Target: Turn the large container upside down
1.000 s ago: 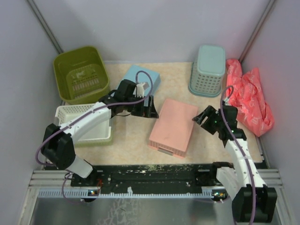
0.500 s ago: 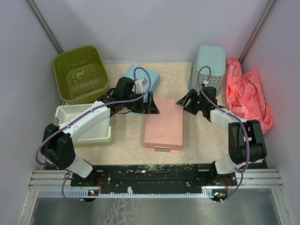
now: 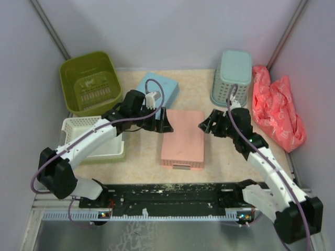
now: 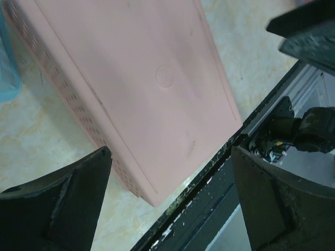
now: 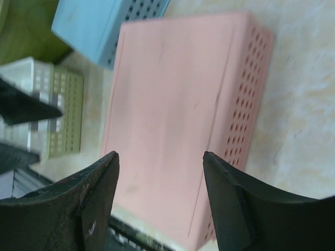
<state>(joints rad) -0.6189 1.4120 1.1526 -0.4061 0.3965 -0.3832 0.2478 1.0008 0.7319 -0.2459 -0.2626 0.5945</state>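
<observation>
Large container (image 3: 71, 78) well apart from left fingers (image 4: 60, 206) and right fingers (image 5: 65, 209); both spread.

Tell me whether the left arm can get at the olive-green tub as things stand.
Probably yes. The olive-green tub stands open side up in the far left corner. The left gripper is open beside the pink basket, and nothing stands between it and the tub.

Pale lilac walls (image 3: 172, 31), beige mottled tabletop (image 3: 141, 151)
</observation>
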